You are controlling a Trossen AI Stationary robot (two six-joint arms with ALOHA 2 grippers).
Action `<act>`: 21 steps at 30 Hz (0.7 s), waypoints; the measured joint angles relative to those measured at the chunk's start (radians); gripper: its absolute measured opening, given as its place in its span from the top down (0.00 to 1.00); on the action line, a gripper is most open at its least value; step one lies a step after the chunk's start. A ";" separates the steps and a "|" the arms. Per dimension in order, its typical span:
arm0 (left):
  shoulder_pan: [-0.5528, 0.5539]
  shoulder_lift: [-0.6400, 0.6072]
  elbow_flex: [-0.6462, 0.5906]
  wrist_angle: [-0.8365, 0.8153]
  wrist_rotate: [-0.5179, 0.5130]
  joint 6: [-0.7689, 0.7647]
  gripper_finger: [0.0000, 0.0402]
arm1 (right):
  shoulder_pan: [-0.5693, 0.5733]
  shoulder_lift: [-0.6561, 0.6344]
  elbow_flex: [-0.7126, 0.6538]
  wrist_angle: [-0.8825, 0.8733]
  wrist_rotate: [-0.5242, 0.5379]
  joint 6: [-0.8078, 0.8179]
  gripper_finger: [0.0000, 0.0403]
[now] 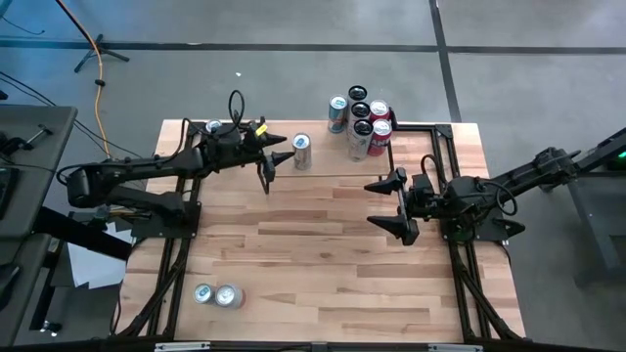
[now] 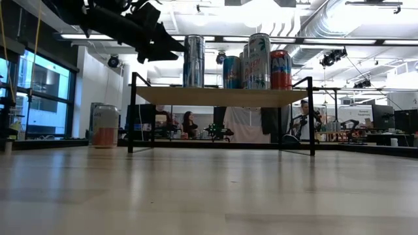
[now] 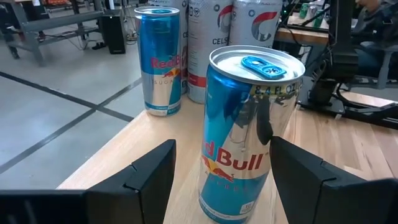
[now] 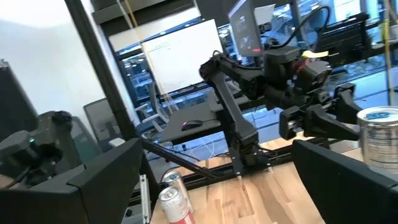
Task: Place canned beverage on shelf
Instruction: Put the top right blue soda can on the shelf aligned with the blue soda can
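Your left arm reaches in from the table's left side, stretched toward the far edge, and its left gripper (image 1: 281, 156) sits with the fingers partly spread just short of a blue-and-silver can (image 1: 301, 153). In the wrist view there's a gap on the left side only, so it isn't holding anything. Your right arm comes in from the right, and the right gripper (image 1: 388, 205) hangs over the middle of the table with its fingers spread wide and empty.

The table (image 1: 323, 264) is pale butcher-block wood on a black frame, standing on a grey floor. The shelf (image 2: 219, 96) is a thin light plank on skinny black legs at the far edge; your can stands upright on its left part, apart from a cluster of tall cans (image 1: 360, 119) at the right end. Two more cans (image 1: 218, 294) stand upright near the front left corner. Behind the shelf you've got an open workshop with people seated at desks.
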 joint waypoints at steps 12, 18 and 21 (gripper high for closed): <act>0.000 0.000 0.000 0.032 0.030 0.012 0.39 | 0.000 0.000 0.000 0.000 0.023 0.000 0.01; 0.000 0.000 0.000 0.024 0.028 0.028 0.18 | 0.000 0.000 0.000 0.000 0.023 0.003 0.01; 0.000 0.000 0.000 0.000 0.009 0.010 0.12 | 0.000 0.000 0.000 0.000 0.023 0.003 0.01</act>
